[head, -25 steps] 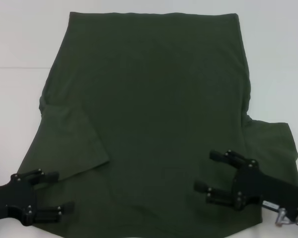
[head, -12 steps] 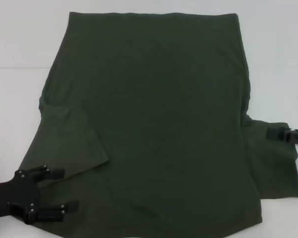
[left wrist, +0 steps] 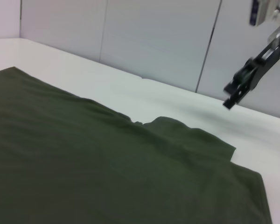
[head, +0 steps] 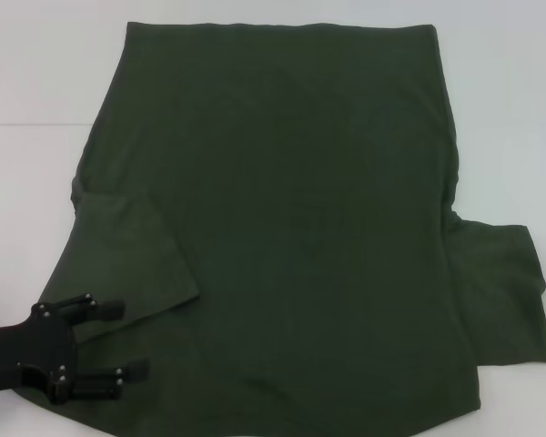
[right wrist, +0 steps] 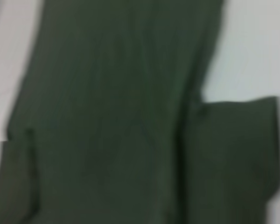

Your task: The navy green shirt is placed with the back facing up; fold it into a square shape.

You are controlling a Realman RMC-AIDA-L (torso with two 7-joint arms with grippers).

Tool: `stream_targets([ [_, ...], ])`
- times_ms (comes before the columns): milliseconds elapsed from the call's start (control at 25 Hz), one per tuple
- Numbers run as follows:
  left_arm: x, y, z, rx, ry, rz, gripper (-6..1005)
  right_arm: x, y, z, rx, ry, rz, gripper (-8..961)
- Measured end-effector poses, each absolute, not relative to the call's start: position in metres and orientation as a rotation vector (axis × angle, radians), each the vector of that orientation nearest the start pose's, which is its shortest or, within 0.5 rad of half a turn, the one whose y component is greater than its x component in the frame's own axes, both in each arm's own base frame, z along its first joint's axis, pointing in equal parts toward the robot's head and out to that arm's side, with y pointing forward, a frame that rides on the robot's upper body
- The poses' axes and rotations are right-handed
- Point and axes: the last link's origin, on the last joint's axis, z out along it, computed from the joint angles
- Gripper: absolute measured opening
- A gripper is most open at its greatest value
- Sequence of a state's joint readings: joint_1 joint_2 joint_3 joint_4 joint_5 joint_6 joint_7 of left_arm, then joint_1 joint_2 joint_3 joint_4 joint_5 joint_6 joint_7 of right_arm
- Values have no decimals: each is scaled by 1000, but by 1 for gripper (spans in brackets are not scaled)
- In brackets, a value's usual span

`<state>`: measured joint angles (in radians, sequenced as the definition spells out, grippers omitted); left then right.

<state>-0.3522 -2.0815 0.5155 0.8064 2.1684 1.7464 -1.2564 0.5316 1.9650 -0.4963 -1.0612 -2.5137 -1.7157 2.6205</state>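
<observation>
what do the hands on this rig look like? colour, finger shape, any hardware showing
Left hand: matte black body with two slim black fingers, rectangular pads at the tips, small silver screw heads on the body and finger joints. Right hand: also black, seen from the left wrist view mounted on a silver metal wrist section with a small dark module above it. No cables or markings visible.

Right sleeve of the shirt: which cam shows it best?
Head view: the right sleeve lies spread flat on the table, whole outline visible. Right wrist view shows it blurred and cut by the frame edge. Left wrist view sees it only edge-on, far off.
</observation>
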Motion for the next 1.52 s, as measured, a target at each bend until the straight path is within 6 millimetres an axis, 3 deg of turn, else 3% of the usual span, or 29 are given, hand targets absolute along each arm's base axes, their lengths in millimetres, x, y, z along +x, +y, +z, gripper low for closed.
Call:
stream_targets([
  [200,-314,266,33,-2727,-575,-596,934,325,331,119,-1888,1937,85,936],
  [960,-313,263,31,-2727,-556,-628,933,323,353,74,-1958,1920,31,928],
  [1520,-312,265,31,-2728,-548,-626,934,324,361,55,-1981,1897,-6,918],
])
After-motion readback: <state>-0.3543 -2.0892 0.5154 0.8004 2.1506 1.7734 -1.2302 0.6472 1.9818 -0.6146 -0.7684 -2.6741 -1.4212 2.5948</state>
